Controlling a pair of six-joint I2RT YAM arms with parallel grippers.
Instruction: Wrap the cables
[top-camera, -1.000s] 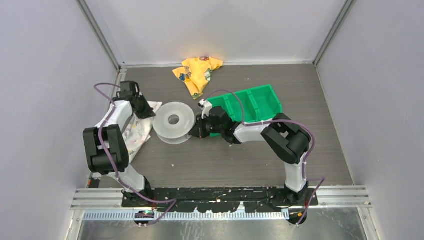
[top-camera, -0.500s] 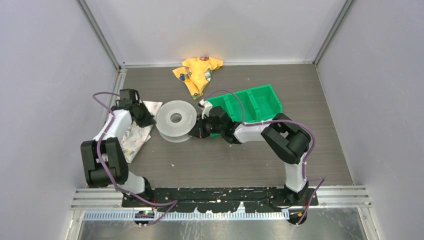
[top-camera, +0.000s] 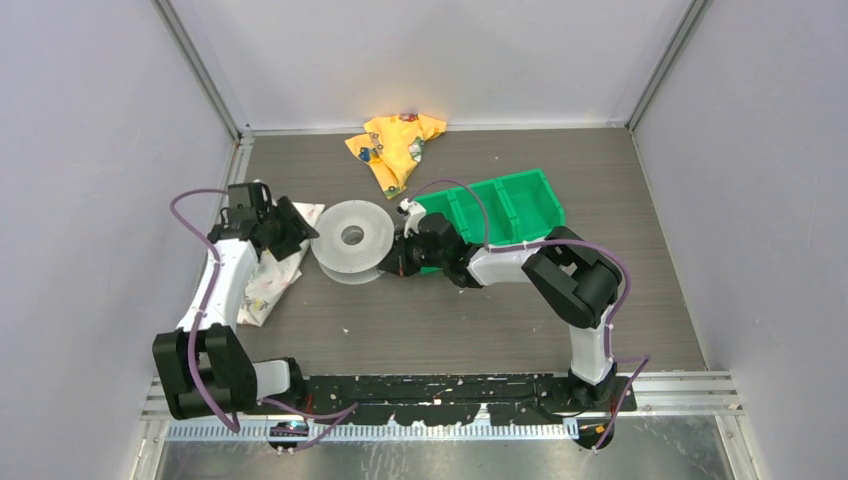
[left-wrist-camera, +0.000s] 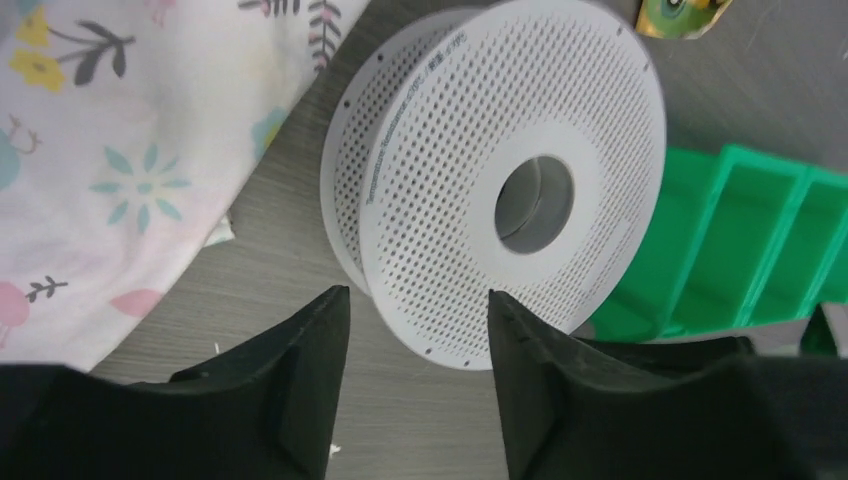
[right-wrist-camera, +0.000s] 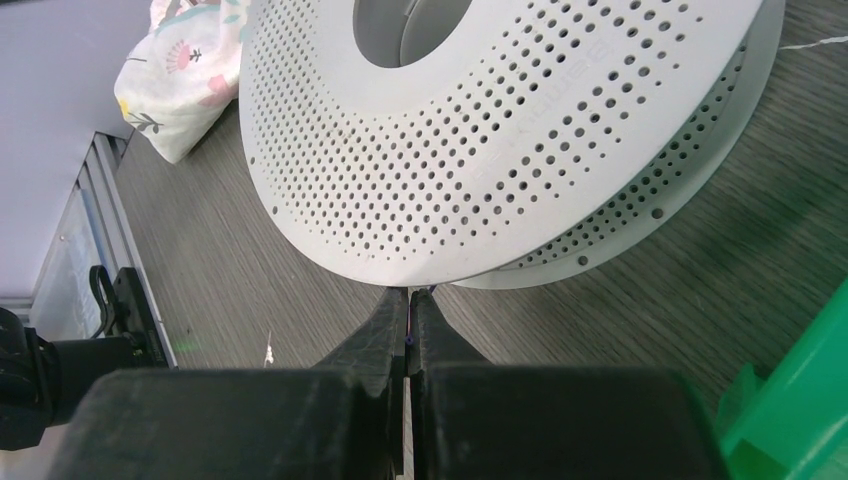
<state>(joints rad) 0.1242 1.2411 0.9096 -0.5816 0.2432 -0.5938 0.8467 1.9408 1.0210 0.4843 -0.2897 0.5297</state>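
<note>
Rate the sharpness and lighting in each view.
Top external: even, diffuse light, faint shadows, no glare, spool sharp. Left wrist: spool perforations crisp, left fingers underexposed, nearly featureless. Right wrist: perforations crisp, right fingers dark and soft, green bin blurred at the edge.

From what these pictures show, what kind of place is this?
Probably a robot test cell in a lab: plain grey walls on metal frame posts, two arms bolted to a rail, and props such as a spool and a green bin.
</note>
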